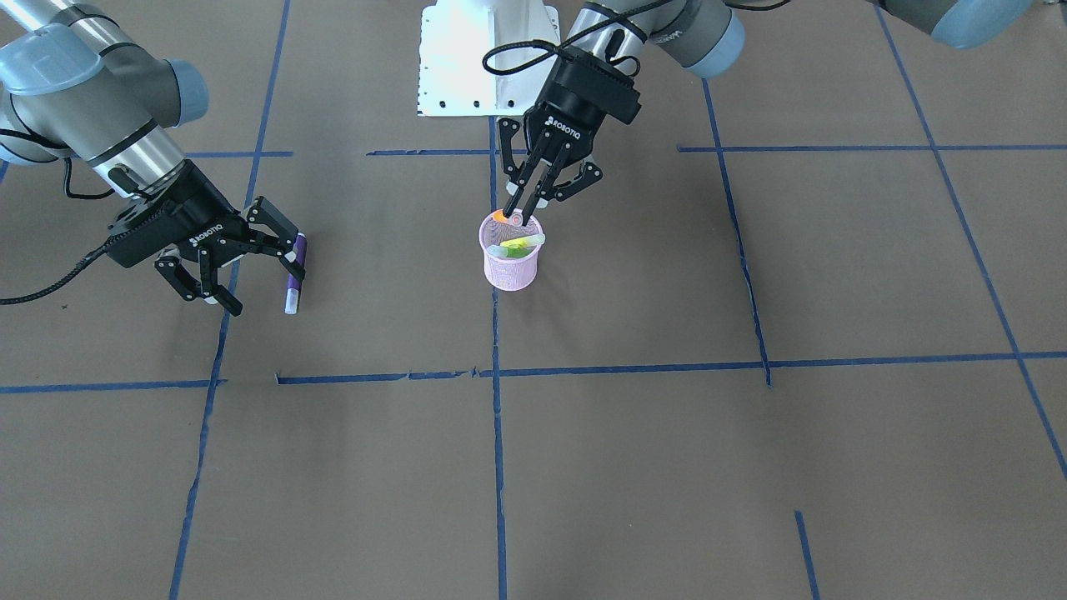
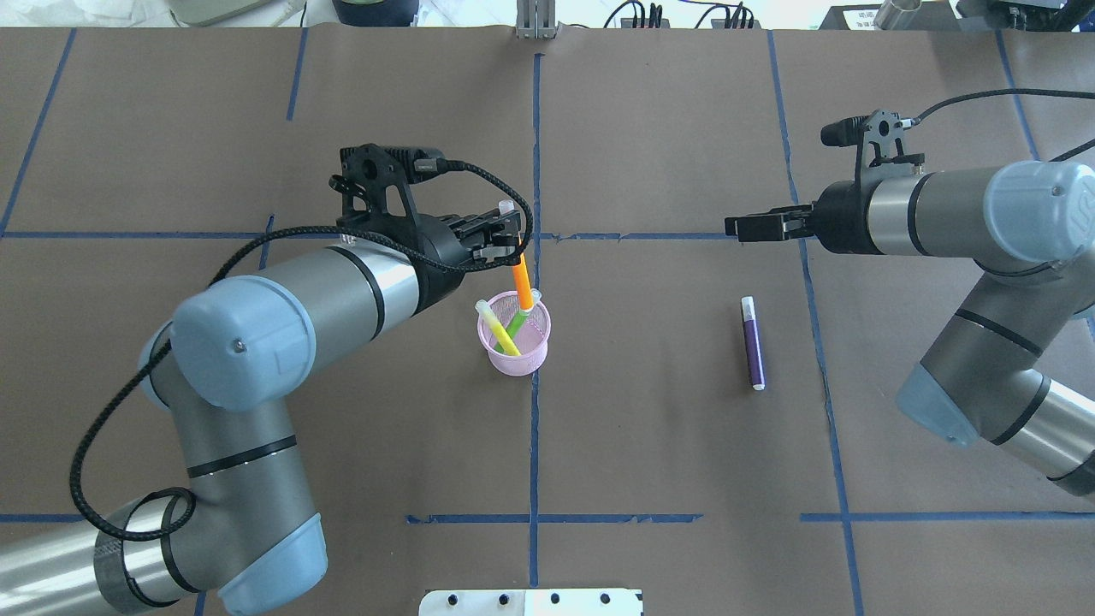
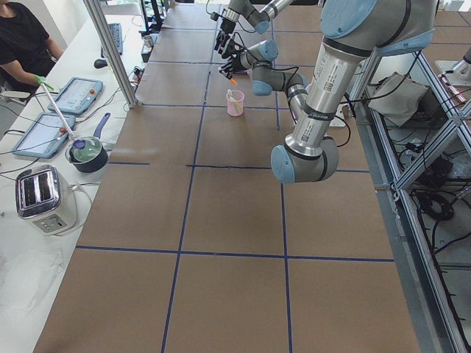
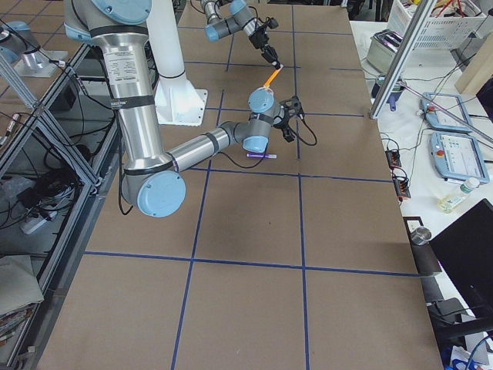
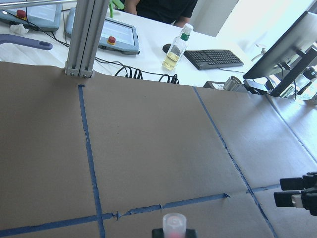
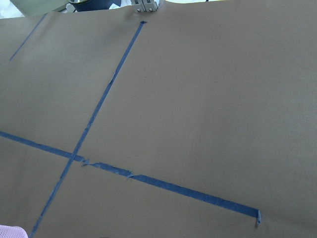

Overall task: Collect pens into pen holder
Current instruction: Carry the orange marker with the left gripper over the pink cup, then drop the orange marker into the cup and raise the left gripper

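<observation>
Orange pen (image 2: pixel 521 287) slanted, cap up, tip at holder (image 2: pixel 517 366) rim.

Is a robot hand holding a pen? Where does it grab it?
Left gripper pinches the orange pen near its capped upper end; right gripper holds nothing.

The pink mesh holder (image 2: pixel 523 364) stands upright on the table (image 2: pixel 650 428). The green pen (image 2: pixel 499 329) leans inside it, pale cap up. The orange pen (image 2: pixel 521 287), gripped by the left tool (image 2: pixel 511 246), slants with its lower end at the holder's rim. The purple pen (image 2: pixel 753 344) lies flat, well apart to the right.
</observation>
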Controlling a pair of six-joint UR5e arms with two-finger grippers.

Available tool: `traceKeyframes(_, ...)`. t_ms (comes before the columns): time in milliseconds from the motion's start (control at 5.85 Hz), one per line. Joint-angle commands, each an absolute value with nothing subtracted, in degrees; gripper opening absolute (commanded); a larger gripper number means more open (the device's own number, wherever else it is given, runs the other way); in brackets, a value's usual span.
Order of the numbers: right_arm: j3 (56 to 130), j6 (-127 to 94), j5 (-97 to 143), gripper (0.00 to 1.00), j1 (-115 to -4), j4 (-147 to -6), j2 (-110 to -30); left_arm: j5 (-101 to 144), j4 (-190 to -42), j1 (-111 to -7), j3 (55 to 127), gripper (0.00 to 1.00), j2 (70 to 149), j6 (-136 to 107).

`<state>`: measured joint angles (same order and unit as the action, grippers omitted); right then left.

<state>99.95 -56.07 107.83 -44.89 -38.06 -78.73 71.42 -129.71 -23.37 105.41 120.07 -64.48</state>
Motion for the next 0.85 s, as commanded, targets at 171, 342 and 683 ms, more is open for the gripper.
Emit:
traceKeyframes(171,99.84,-55.81,107.84,0.99,-44.82,-38.06,-78.75,70.23,-131.13,-21.81,103.97,0.03,118.48,-64.42)
traceKeyframes(342,99.84,-55.72,108.02,0.99,-44.91,-38.06,-78.75,70.31,-131.13,-21.45,104.15,0.14,118.56,-64.51)
traceKeyframes(683,99.84,-55.72,108.02,0.99,-44.91,-38.06,-79.01,70.66,-131.13,-21.01,104.67,0.6,118.91,-64.51)
